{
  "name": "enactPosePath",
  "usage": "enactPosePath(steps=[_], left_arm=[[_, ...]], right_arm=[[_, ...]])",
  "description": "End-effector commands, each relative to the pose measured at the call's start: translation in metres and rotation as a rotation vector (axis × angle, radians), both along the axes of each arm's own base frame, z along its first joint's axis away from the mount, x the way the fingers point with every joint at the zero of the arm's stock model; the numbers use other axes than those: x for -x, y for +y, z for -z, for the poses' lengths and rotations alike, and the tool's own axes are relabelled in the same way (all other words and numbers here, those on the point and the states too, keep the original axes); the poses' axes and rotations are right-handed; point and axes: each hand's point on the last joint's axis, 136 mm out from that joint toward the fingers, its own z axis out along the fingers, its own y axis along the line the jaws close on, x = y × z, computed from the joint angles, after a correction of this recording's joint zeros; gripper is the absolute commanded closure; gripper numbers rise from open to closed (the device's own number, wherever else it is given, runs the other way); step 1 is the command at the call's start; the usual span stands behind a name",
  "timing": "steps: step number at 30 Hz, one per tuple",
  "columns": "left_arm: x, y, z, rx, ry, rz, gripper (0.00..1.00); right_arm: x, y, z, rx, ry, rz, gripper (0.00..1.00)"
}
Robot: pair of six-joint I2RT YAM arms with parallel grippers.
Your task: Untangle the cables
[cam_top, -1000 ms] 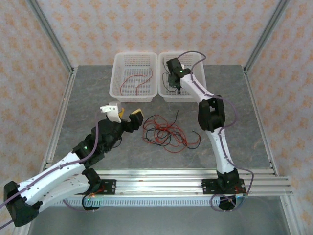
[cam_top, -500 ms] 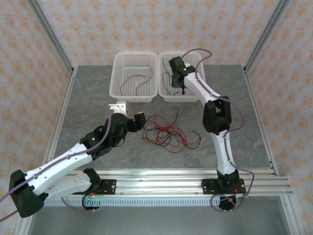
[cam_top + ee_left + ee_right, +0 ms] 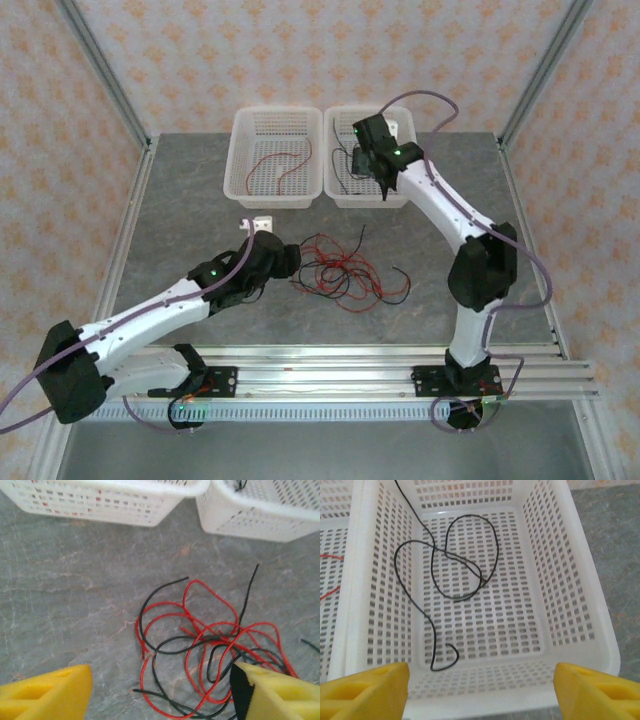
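The left fingers (image 3: pixel 45 695) stand wide apart with nothing between them, positioned at the near left edge of the cable tangle (image 3: pixel 210 650). One finger overlaps the outer loops in the left wrist view; whether it touches them cannot be told. The right fingers (image 3: pixel 365 690) are likewise spread and empty, held above the near wall of the right basket (image 3: pixel 570 580).

Task status, as judged from the layout:
- Done: one red cable (image 3: pixel 283 160) lies alone in the left basket (image 3: pixel 270 198). One black cable (image 3: pixel 460 575) lies loosely curled on the floor of the right basket. The sorting appears to run by colour, red to the left and black to the right.
- Left: the bulk of the work. Several red and black strands are looped through each other in one heap at the middle of the table (image 3: pixel 180 220), near the baskets but apart from them. The exact count of strands cannot be read. A short black end lies slightly apart at the right side of the heap.
- Step in hand: probably the left arm selecting the next strand to draw out.

Surface: the table top is flat, grey and stone-patterned, and looks smooth. Thin cables on it are likely to slide and drag their neighbours along when one is pulled.

Surroundings: an aluminium rail (image 3: pixel 330 360) runs along the near edge and carries both arm bases. Aluminium posts (image 3: pixel 100 70) frame the cell. The walls behind carry pale paper with a repeating orange floral print.
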Motion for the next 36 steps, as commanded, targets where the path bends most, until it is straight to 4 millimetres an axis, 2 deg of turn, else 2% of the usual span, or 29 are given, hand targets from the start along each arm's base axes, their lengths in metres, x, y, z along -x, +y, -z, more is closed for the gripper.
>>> enactPosePath(steps=[1,8,14,22,32,36], left_arm=[[0.001,-0.006,0.007,0.006,0.062,0.012,0.31],[0.0,-0.036,0.029,0.016,0.117,0.075,0.37],[-0.005,-0.058,0.042,-0.055,0.136,0.117,0.4],[-0.006,-0.065,0.069,-0.088,0.221,0.105,0.48],[0.014,-0.06,0.085,-0.006,0.294,0.063,0.56],[0.013,-0.07,0.086,0.026,0.288,0.083,0.59]], right_arm=[[0.016,0.001,-0.026,-0.087,-0.076,-0.01,0.28],[0.06,-0.007,-0.019,-0.161,-0.089,-0.042,0.32],[0.083,-0.021,-0.01,-0.151,-0.087,-0.035,0.33],[0.099,-0.031,-0.005,-0.147,-0.093,-0.033,0.33],[0.104,-0.032,-0.004,-0.159,-0.098,-0.039,0.34],[0.104,-0.03,-0.002,-0.168,-0.095,-0.045,0.34]])
